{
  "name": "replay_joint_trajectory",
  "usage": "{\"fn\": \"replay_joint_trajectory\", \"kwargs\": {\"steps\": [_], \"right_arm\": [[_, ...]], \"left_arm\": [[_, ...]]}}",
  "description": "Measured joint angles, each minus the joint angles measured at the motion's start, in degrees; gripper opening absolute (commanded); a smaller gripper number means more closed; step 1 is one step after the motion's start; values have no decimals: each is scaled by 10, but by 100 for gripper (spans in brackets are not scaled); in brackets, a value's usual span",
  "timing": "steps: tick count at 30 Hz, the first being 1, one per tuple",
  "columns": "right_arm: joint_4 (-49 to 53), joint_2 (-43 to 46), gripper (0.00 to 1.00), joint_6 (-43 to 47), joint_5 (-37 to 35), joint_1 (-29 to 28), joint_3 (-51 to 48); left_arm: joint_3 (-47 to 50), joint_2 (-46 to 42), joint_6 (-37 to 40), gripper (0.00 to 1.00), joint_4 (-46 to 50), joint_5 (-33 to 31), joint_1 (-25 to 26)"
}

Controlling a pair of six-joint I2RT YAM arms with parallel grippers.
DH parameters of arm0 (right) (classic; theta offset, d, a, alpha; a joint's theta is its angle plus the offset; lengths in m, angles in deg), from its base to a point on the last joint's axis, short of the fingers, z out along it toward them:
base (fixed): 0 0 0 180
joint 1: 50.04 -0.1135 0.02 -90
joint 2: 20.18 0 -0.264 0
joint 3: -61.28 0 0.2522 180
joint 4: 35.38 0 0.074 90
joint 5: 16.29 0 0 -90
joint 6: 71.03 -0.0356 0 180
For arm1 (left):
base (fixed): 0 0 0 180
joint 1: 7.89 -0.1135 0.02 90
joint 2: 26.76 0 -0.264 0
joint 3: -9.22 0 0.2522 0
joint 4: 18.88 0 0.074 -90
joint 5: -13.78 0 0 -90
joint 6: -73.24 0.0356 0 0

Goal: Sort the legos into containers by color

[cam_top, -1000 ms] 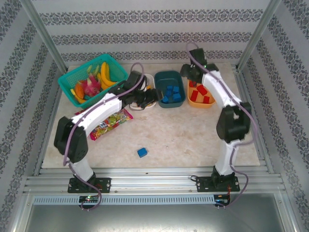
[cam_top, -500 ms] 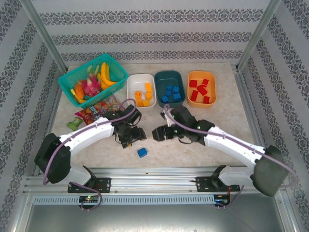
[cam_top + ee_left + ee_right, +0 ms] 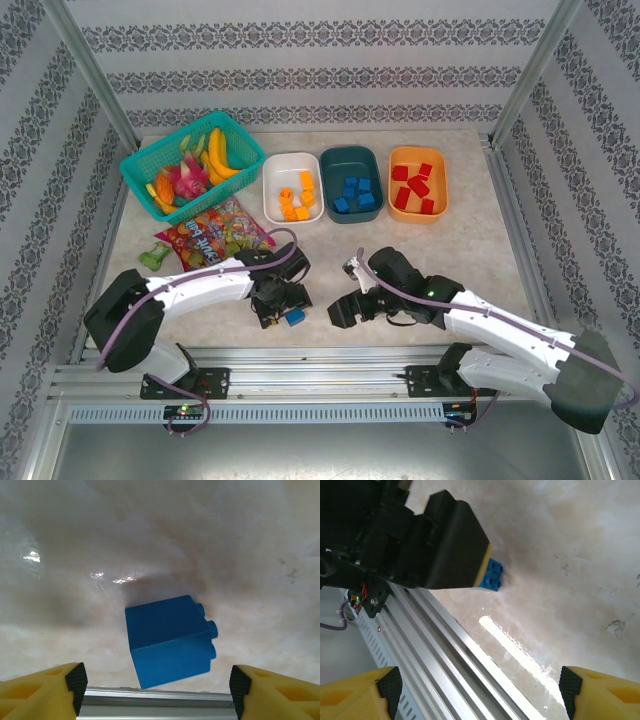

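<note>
Chunky blue lego [image 3: 170, 640] on its side, studs pointing right, left gripper [image 3: 157, 687] spread over it, right gripper [image 3: 480, 687] spread nearby

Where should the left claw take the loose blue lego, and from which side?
Straight down from above, across the studded face of the blue lego and the face opposite. It lies on its side, studs pointing sideways, slightly skewed between the open left claw; a wrist twist would probably square the grip.

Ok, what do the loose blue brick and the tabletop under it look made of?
Blue brick: likely moulded plastic, smooth, slightly glossy; crisp edges, round studs. Tabletop: pale marbled sheet, glossy with light glints; stone or laminate, cannot tell.
</note>
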Motion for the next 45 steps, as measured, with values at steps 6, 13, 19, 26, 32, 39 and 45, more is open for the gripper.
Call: {"fn": "replay_joint_trajectory", "kwargs": {"steps": [6, 13, 19, 26, 32, 39, 45], "right_arm": [[5, 17, 98, 1, 11, 0, -14], [3, 19, 97, 0, 10, 0, -14], [0, 20, 96, 0, 4, 0, -14], [-54, 55, 97, -10, -23, 27, -28], [-145, 80, 97, -27, -73, 83, -32], [-212, 29, 97, -33, -131, 174, 12], [-232, -70, 97, -37, -173, 243, 88]], "left_arm": [[-20, 45, -17, 68, -10, -9, 16], [-28, 67, -25, 54, -16, -27, 21], [-47, 68, -19, 45, -11, -45, 21], [-108, 68, 10, 37, 26, -73, 21], [-245, 83, 64, 36, 66, -94, 17], [-461, 206, 142, 34, 86, -103, -34], [-672, 349, 197, 34, 95, -88, -79]]}}
